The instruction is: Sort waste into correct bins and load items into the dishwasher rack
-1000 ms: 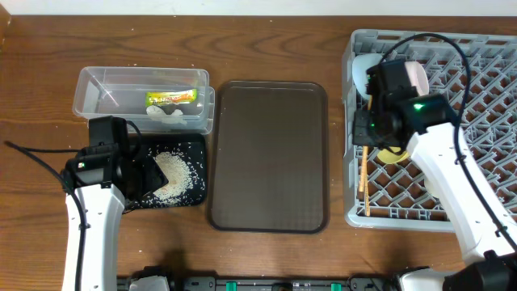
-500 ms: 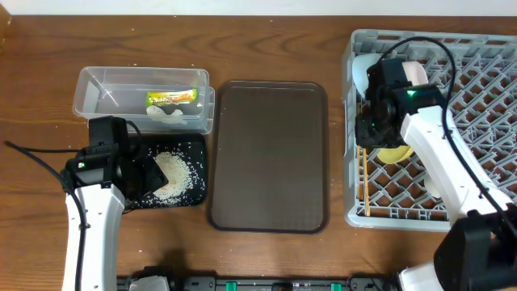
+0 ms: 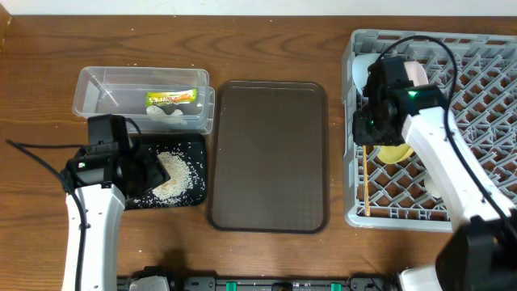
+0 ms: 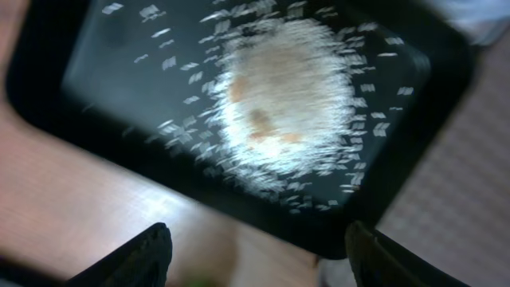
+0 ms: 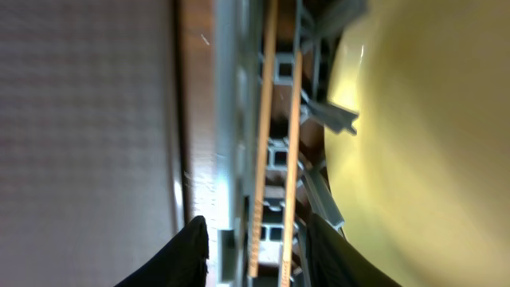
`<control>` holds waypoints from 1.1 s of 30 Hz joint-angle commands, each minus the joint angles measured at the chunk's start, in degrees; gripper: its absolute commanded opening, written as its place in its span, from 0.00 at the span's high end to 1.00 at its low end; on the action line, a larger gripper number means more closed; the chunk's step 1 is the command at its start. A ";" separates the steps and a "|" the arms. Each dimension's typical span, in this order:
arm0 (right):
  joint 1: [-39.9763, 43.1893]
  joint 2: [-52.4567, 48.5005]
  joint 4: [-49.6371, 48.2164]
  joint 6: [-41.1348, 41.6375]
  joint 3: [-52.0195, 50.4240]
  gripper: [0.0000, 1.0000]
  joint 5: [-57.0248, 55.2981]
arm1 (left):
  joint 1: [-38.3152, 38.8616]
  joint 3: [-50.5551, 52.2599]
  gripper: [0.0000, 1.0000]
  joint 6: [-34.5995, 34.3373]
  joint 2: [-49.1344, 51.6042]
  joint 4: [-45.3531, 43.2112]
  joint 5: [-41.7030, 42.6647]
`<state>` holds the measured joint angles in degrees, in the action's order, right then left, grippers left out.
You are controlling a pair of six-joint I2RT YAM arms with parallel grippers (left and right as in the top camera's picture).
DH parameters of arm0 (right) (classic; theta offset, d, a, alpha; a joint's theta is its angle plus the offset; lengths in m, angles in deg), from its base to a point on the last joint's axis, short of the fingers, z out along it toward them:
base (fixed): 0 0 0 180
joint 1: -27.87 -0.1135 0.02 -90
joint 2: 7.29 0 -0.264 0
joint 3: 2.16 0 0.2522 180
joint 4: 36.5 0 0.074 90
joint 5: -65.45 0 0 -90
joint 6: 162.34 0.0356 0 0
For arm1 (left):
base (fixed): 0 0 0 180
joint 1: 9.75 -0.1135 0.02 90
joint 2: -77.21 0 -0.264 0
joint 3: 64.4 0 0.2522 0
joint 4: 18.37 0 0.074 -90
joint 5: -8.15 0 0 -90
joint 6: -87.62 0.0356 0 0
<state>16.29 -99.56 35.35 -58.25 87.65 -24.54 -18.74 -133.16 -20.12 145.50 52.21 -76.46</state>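
A: Chopsticks (image 3: pixel 364 182) – where, and which way do they lie?

B: In the rack (image 3: pixel 485 73), down its left edge, right of centre in the overhead view. Long axis runs top to bottom of frame. In the right wrist view (image 5: pixel 279 119) the two sticks lie side by side, parallel, again top to bottom. Which end is the tip, I cannot tell.

A: Right gripper (image 5: pixel 255 247)?

B: Over them. Fingers part open, one on each side of the pair, clamped on nothing. The plate (image 5: pixel 430 143) fills the right of that view, just beside the sticks.

A: Left side?

B: Left gripper (image 4: pixel 263 255) hangs over the black tray (image 3: pixel 190 198), lower left in the overhead. Fingers wide apart, nothing between them. Rice (image 4: pixel 287 104) sits heaped mid-tray with loose grains scattered round it; the wrist view is blurred.

A: Tub?

B: Tub (image 3: pixel 89 89) in the upper left, touching the black tray's top edge, long side left to right. Wrapper (image 3: pixel 171 98) lies inside, long axis left to right, tissue (image 3: pixel 168 115) just below it. Brown tray (image 3: pixel 271 153) lies between tub and rack, long axis top to bottom.
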 commanded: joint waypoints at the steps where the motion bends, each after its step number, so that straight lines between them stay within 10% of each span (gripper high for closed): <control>1: 0.37 6.40 -2.05 0.63 0.11 0.55 1.70 | 4.11 -0.37 0.27 4.57 -0.20 -2.10 5.81; 5: 0.92 10.80 -4.33 0.63 0.11 0.30 2.43 | 11.52 -0.37 0.27 6.29 -0.13 -4.76 5.75; 19: 4.33 22.69 5.40 -1.27 -1.33 0.01 1.44 | 20.44 -0.31 0.18 9.35 -3.23 5.31 -0.31; 33: 4.33 56.43 -9.94 -0.42 -30.29 0.01 -0.46 | 20.44 8.52 0.08 8.92 -40.50 -1.46 -3.50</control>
<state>19.92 -48.19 26.30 -59.17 61.21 -23.66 1.61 -125.66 -11.09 109.42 51.55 -78.47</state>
